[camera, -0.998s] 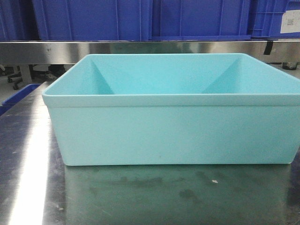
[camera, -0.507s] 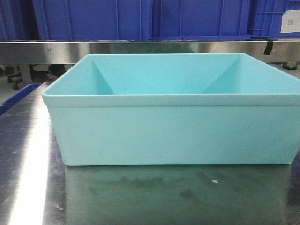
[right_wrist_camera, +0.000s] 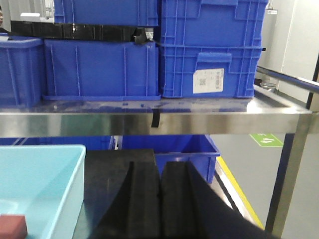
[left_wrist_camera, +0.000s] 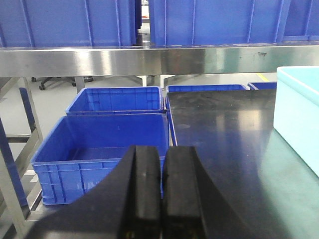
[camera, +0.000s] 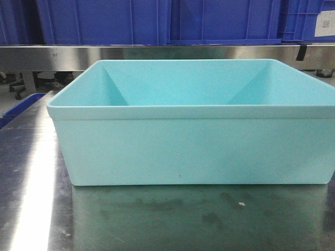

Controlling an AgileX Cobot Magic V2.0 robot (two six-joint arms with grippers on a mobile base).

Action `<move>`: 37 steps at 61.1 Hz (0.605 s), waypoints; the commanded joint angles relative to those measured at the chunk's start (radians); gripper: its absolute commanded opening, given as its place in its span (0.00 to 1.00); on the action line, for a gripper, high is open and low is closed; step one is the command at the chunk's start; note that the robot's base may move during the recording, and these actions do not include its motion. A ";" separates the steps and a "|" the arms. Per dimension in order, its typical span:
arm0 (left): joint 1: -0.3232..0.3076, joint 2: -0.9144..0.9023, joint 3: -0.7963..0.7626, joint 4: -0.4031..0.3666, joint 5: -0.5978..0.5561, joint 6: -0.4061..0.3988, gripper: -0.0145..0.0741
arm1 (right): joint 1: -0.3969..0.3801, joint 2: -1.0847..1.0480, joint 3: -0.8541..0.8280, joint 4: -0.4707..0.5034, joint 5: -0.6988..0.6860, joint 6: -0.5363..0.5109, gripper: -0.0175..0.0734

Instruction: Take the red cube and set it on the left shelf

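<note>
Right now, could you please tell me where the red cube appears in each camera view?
Front view: not visible; the turquoise tub fills the frame, its floor hidden.
Left wrist: not in it; only the tub's corner at the right edge.
Right wrist: red cube at the bottom-left corner, inside the tub.
Shared landmark: the turquoise tub.

- Front view: low over the tabletop (camera: 31, 209), close to the turquoise tub (camera: 193, 146), facing the shelf rail (camera: 157, 55).
- Left wrist: tub at 3 o'clock.
- Right wrist: tub at 8 o'clock; all three share tub and rail.
</note>
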 commanded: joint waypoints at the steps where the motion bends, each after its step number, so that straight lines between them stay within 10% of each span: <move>1: 0.000 -0.016 0.023 -0.005 -0.086 -0.001 0.28 | 0.000 0.099 -0.137 -0.016 -0.042 -0.006 0.24; 37: 0.000 -0.016 0.023 -0.005 -0.086 -0.001 0.28 | 0.537 0.779 -0.822 -0.008 0.409 -0.006 0.25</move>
